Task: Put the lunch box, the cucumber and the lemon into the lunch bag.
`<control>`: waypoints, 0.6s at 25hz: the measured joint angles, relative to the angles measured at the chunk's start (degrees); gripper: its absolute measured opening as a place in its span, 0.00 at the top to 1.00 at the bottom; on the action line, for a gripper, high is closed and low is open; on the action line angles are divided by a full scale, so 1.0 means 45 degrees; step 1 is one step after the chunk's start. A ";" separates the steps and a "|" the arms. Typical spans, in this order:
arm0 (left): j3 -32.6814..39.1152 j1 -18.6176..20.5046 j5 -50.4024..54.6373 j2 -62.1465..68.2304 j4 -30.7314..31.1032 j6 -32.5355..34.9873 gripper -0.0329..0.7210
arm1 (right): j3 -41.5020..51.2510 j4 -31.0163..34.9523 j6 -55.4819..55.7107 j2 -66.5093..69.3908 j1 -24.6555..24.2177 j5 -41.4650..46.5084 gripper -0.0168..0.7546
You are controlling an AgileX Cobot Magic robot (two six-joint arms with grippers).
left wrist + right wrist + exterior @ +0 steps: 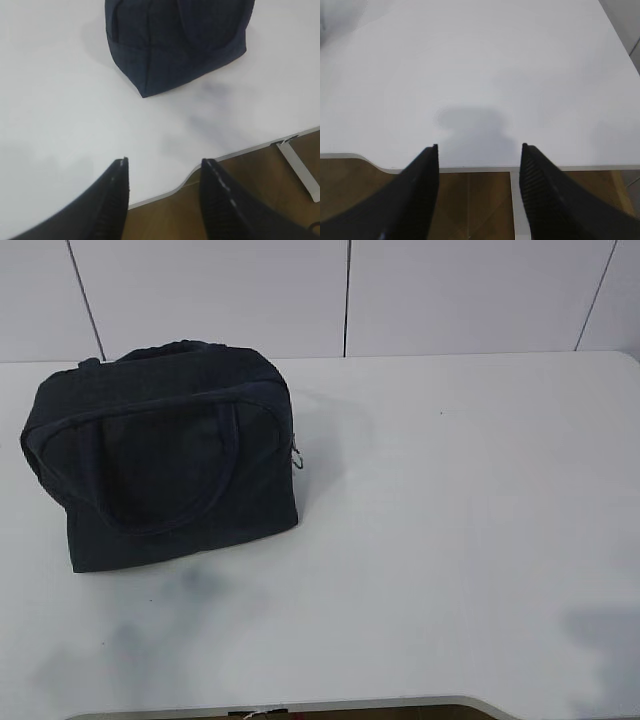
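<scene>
The lunch bag (165,455) stands on the left half of the white worktop (450,520), and from outside it looks closed, its dark handle loop lying against the near face and a small metal ring pull (297,458) showing at its right end. No lunch box, cucumber or lemon shows in any view, so they are either inside the bag or out of frame; I cannot tell which. The left hand (162,172) hangs over the worktop's near edge, its fingers parted about halfway and empty, with the bag ahead of it. The right hand (479,152) hangs over the near edge on the bare right side, parted a little wider, also empty. The step in hand is probably finishing off or retreating: lifting both hands clear without brushing the handles would keep the bag upright.
</scene>
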 joint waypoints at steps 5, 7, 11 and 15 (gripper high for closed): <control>0.0000 0.0000 0.0000 0.0000 0.0000 0.0000 0.54 | 0.0000 0.0000 0.0000 0.0000 0.0000 0.0000 0.44; 0.0000 0.0000 0.0000 0.0000 0.0000 0.0000 0.55 | 0.0000 0.0000 0.0000 0.0000 0.0000 0.0000 0.44; 0.0000 0.0000 0.0000 0.0000 0.0000 0.0000 0.56 | 0.0000 0.0000 0.0000 0.0000 0.0000 0.0000 0.44; 0.0000 0.0000 0.0000 0.0000 0.0000 0.0000 0.57 | 0.0000 0.0000 0.0000 0.0000 0.0000 -0.0026 0.44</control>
